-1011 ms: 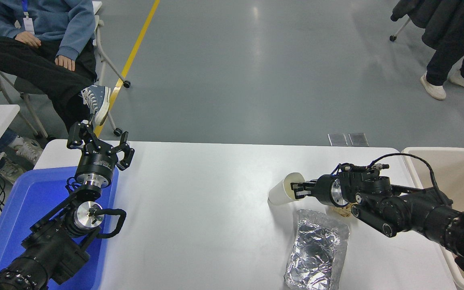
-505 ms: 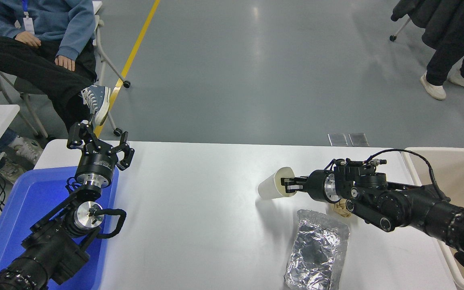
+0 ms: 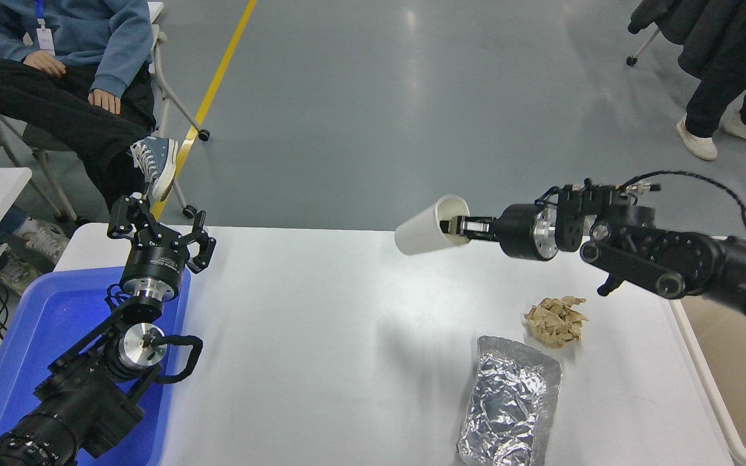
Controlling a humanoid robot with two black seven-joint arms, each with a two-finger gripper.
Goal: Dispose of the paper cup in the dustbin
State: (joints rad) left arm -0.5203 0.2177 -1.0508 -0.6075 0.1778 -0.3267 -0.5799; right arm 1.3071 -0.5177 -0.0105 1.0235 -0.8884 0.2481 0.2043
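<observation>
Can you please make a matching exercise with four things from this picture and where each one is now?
Things:
1. paper cup
2. crumpled brown paper
3. foil tray
4. dustbin

Places:
A. at the table's right edge
B. held sideways above the table by the right end effector
C. table's near edge
D. on the table, just beyond the foil

Pairs: 1-B, 2-D, 3-C, 4-A

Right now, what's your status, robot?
Right gripper shut on small white paper cup, lifted off table. Left gripper open, parked. Big beige plastic dustbin at right; path looks clear.
</observation>
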